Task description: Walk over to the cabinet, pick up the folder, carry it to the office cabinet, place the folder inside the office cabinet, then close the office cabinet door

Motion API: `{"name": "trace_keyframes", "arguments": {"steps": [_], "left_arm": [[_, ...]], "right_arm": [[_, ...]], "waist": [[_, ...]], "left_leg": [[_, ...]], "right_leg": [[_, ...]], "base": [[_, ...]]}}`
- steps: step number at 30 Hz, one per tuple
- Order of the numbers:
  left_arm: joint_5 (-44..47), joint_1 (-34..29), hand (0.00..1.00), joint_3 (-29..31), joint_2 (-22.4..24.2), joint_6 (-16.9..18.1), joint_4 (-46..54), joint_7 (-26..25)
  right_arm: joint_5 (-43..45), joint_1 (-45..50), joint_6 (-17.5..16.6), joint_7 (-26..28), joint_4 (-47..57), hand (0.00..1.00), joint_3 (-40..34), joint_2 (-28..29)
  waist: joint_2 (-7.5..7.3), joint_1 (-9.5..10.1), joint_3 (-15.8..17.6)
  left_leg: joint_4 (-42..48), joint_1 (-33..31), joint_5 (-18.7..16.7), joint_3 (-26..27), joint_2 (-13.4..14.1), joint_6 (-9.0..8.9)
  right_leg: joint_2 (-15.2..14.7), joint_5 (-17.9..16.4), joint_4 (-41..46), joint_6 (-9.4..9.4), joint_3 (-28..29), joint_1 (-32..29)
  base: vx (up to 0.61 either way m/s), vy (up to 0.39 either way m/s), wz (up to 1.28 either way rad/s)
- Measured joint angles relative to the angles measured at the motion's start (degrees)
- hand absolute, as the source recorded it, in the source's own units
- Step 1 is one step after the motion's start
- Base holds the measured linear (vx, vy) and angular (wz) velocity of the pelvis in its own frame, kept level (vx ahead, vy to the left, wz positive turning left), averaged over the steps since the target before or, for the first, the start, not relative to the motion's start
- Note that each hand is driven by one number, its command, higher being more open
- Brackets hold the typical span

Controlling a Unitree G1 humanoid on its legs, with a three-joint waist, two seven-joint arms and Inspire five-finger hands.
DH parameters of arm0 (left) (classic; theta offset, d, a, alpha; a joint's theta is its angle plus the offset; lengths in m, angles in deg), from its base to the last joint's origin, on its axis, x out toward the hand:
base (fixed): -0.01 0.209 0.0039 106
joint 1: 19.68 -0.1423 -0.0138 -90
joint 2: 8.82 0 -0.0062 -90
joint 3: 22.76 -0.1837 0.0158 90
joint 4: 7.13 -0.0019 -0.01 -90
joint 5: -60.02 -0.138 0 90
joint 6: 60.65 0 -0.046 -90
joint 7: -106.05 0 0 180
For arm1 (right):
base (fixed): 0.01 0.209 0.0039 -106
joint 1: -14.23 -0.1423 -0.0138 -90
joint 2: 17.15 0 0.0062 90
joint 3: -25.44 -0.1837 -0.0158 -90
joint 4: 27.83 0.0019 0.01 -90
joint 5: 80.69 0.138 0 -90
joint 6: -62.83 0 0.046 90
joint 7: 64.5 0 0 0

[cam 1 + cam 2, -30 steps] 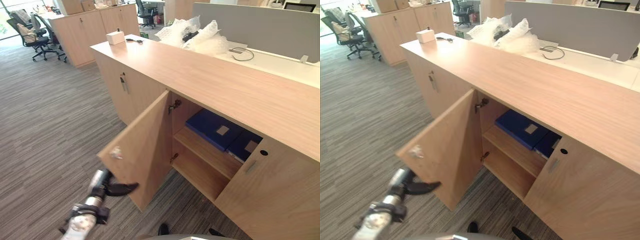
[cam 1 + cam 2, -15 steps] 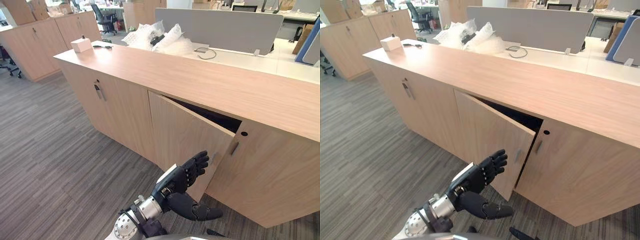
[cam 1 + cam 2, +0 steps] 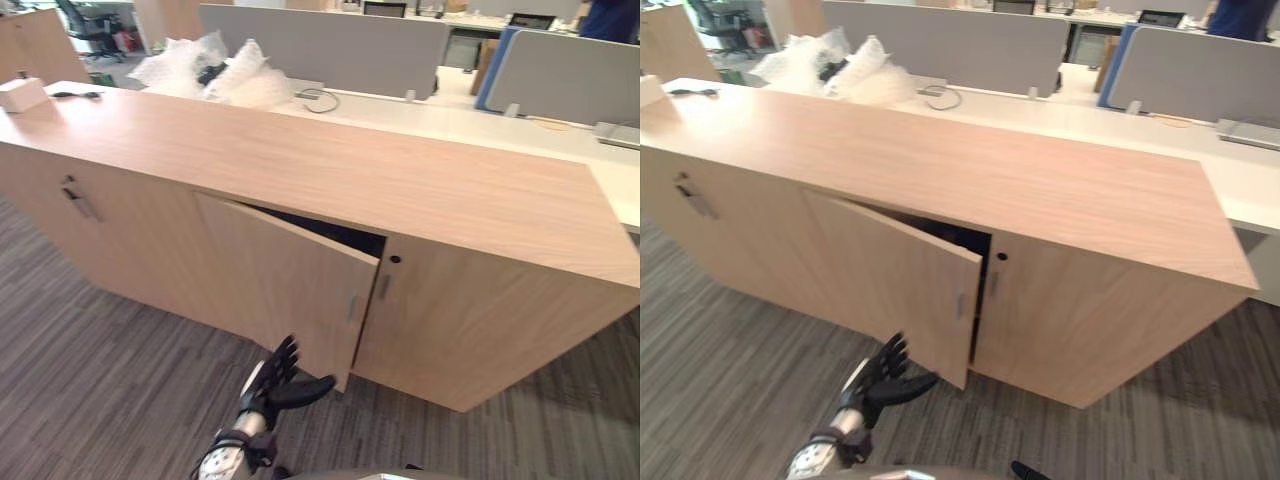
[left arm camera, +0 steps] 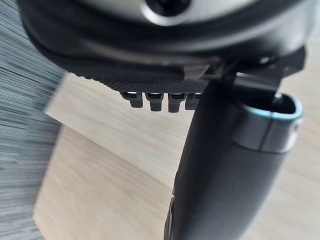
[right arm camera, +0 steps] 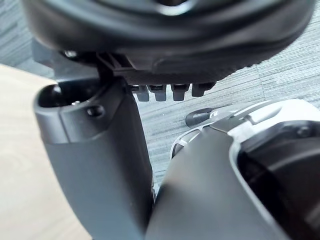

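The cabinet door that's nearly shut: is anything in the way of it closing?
Nothing visible blocks it. The cabinet door stands ajar, and nothing pokes out of the dark gap behind it. The left hand, fingers straight, is outside by the door's lower edge.

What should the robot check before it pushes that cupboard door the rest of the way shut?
1. Door shut: not ok. The door of the office cabinet stands ajar.
2. Left hand ready to push: ok. The left hand is open, fingers straight, by the door's lower edge.
3. Hand touching the door: cannot tell.
4. Folder inside: cannot tell. The gap behind the door is dark.
5. Nothing sticking out of the gap: ok.
6. Right hand free: ok. The right hand holds nothing.
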Motion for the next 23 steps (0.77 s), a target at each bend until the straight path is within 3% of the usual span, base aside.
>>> {"name": "trace_keyframes", "arguments": {"steps": [1, 2, 4, 5, 6, 7, 8, 9, 10, 13, 16, 20, 23], "left_arm": [[3.8, 0.3, 1.0, 3.5, 0.3, -1.1, -4.3, 0.0], [7.0, 0.5, 1.0, 7.3, 1.6, -1.8, -8.1, -0.3], [9.9, 1.5, 1.0, 12.0, 3.2, -2.0, -11.7, -1.9], [11.2, 2.4, 1.0, 14.3, 4.2, -1.9, -13.7, -2.9], [11.8, 3.0, 1.0, 14.7, 4.7, -1.9, -14.9, -3.6], [12.5, 3.4, 1.0, 15.3, 5.6, -1.8, -16.5, -4.3], [12.9, 3.3, 1.0, 16.3, 6.7, -1.5, -18.1, -4.9], [13.0, 3.1, 1.0, 16.7, 7.1, -1.5, -18.9, -5.2], [12.6, 2.9, 1.0, 17.4, 8.0, -1.4, -20.7, -5.5], [8.0, 3.1, 1.0, 19.4, 7.6, -1.3, -23.7, -6.3], [1.6, 3.4, 1.0, 21.1, 6.7, -0.5, -25.7, -6.6], [-5.5, 4.7, 1.0, 21.0, 6.7, 0.0, -28.6, -7.0], [-8.2, 5.1, 1.0, 21.0, 7.4, 0.3, -29.3, -7.2]], "right_arm": [[0.0, 0.0, 0.0, -0.1, 0.0, 1.0, -0.2, -0.4], [0.0, 0.0, -0.1, -0.3, 0.2, 1.0, -1.3, -0.8], [0.0, -0.4, -0.2, -0.4, 0.3, 1.0, -2.5, -1.0], [0.0, -0.8, -0.2, -0.7, 0.4, 1.0, -2.3, -1.2], [0.0, -0.9, -0.2, -1.0, 0.4, 1.0, -2.2, -1.3], [-0.1, -1.5, -0.1, -1.4, 0.4, 1.0, -2.1, -1.4], [-0.1, -2.3, -0.1, -1.6, 0.4, 1.0, -2.1, -1.4], [-0.1, -2.9, -0.2, -1.6, 0.5, 1.0, -2.1, -1.4], [-0.1, -3.3, -0.3, -1.5, 1.7, 1.0, -2.1, -1.5], [-0.1, -3.1, -0.6, -1.5, 4.2, 1.0, -1.9, 1.6], [-0.1, -2.3, -0.9, -1.5, 4.7, 1.0, -1.7, 3.5], [-0.1, -1.5, -1.7, -1.4, 4.8, 1.0, -2.0, 3.8], [0.0, -0.9, -1.9, -1.5, 4.8, 1.0, -2.1, 3.2]], "waist": [[0.58, 0.12, 0.3], [2.51, 0.73, 1.1], [3.77, 0.95, 1.9], [3.88, 1.5, 2.6], [3.51, 1.88, 2.8], [3.54, 3.0, 3.1], [3.7, 3.37, 3.3], [3.94, 3.43, 3.3], [4.99, 3.77, 3.2], [2.62, 3.34, 2.6], [0.51, 3.37, 0.9], [0.65, 3.32, -0.4], [1.14, 3.27, -0.8]], "left_leg": [[8.9, -2.1, -4.0, 0.2, 4.1, -0.49], [15.9, -3.2, -7.3, 0.0, 8.7, -0.99], [22.9, -5.3, -7.9, -3.6, 12.2, -0.52], [27.6, -8.2, -8.3, -10.4, 11.7, -1.5], [27.4, -8.4, -10.0, -14.6, 9.5, -3.59], [25.4, -7.8, -12.7, -21.4, 4.8, -5.12], [21.5, -6.5, -13.5, -27.7, -0.1, -5.22], [18.5, -5.6, -13.1, -30.1, -1.9, -4.98], [14.7, -4.0, -9.7, -32.6, -3.7, -1.98], [13.0, -2.4, -9.5, -30.1, -4.4, -1.79], [6.2, 0.6, -6.5, -28.9, -6.1, -0.89], [-7.5, 6.7, 0.6, -28.4, -7.9, -0.28], [-12.6, 8.9, 3.3, -28.8, -7.8, -0.21]], "right_leg": [[2.0, 0.7, 0.4, 1.15, 0.8, 0.7], [4.8, 0.3, 0.3, 0.83, 2.4, 1.8], [7.5, -0.1, -0.1, 0.12, 4.4, 2.8], [7.9, -0.5, -0.1, -0.57, 5.6, 3.7], [7.5, -0.6, 0.2, -0.78, 6.4, 3.8], [6.9, -0.8, 0.9, -1.1, 8.4, 3.8], [6.4, -0.9, 1.4, -1.16, 10.4, 3.8], [6.4, -0.9, 1.6, -1.15, 11.4, 3.7], [7.3, -1.0, 1.6, -0.84, 13.0, 3.6], [5.7, -1.9, 2.0, 0.49, 14.1, 3.5], [3.6, -2.2, 2.0, 1.01, 14.3, 2.9], [1.6, -2.7, 1.8, 1.73, 14.1, 2.5], [1.7, -2.9, 1.6, 2.11, 13.5, 2.7]], "base": [[0.14, -0.273, -0.75], [0.16, -0.249, -0.73], [0.16, -0.22, -0.57], [0.13, -0.175, -0.5], [0.11, -0.042, -0.66], [0.1, 0.084, -0.84], [0.1, 0.129, -0.93], [0.08, 0.167, -0.99], [0.08, 0.167, -0.79], [0.08, 0.114, -0.4], [0.05, 0.029, -0.07], [0.02, -0.002, 0.02], [0.0, -0.007, 0.08]]}}
